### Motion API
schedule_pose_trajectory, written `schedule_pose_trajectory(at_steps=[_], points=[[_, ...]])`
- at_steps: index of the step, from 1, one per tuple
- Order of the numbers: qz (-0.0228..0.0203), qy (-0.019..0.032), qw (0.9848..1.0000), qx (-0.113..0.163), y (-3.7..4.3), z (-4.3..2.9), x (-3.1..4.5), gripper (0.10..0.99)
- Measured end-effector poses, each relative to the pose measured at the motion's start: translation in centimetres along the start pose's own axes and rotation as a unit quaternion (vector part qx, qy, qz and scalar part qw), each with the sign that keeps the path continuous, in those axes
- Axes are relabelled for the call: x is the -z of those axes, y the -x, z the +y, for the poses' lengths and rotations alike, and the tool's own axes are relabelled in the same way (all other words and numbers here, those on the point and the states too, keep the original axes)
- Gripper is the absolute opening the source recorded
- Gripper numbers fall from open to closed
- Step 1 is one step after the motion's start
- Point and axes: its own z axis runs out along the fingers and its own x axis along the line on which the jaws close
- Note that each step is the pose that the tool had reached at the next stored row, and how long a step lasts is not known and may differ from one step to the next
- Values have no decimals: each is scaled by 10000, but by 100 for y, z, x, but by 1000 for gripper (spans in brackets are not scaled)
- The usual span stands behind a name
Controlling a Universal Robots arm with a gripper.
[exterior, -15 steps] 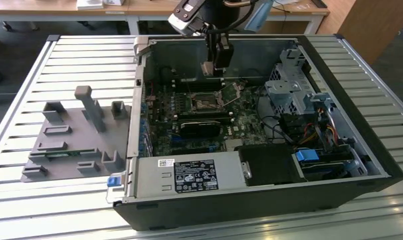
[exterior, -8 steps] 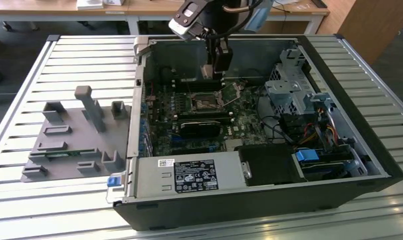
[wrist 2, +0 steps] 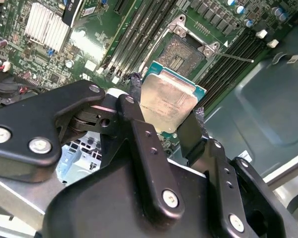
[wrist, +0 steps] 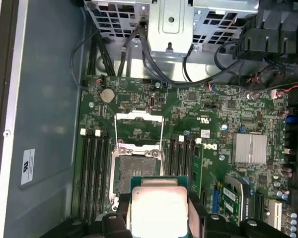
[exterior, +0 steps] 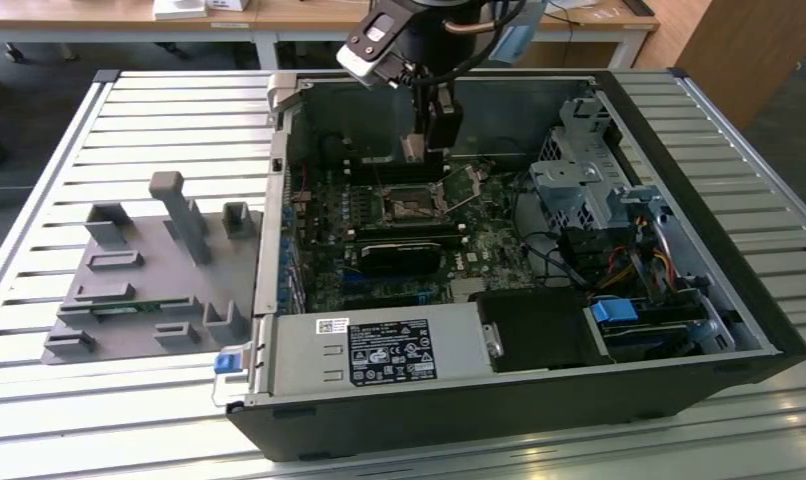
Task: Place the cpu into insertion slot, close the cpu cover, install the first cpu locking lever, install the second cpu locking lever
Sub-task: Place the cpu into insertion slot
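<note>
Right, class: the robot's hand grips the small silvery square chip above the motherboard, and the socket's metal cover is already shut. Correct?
No. The first wrist view shows the thin silvery metal cpu cover swung open, its insertion slot bare. The rest stands: the hand grips the small square silvery-grey cpu above the green motherboard.

Slatted silver-white metal table (exterior: 150, 110) is spreading out under and around the gripper (exterior: 427, 150), running to both edges of the exterior view. Bright light is glaring off the slats (exterior: 56, 420) nearest the camera, well away from the gripper. Beyond the gripper, light wooden desks (exterior: 310, 15) on white legs (exterior: 259, 50) are standing over a dark floor (exterior: 176, 52), and a wooden panel (exterior: 757, 60) is rising off to the exterior view's right of the gripper.
</note>
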Motion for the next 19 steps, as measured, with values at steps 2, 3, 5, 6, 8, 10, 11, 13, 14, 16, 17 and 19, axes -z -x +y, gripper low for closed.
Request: schedule_pose_trajectory(at_steps=[2,3,5,6,8,10,11,13,14,16,17,19], points=[[-14,0,10000,-55,0,-1,-14,537],[-20,0,10000,-55,0,-1,-20,537],[-24,0,10000,-55,1,-2,-33,537],[-26,0,10000,-55,-1,-2,-37,537],[-29,0,10000,-55,-2,-2,-48,537],[-30,-1,10000,-53,-3,-3,-56,537],[-30,-1,10000,-51,-9,-3,-60,537],[-27,-1,10000,5,-19,-3,-68,537],[-24,-1,10000,73,-19,-3,-71,537],[-17,-2,9998,201,-20,-3,-78,537],[-17,-2,9998,208,-21,-3,-84,537],[-16,-6,9998,209,-23,-1,-104,537]])
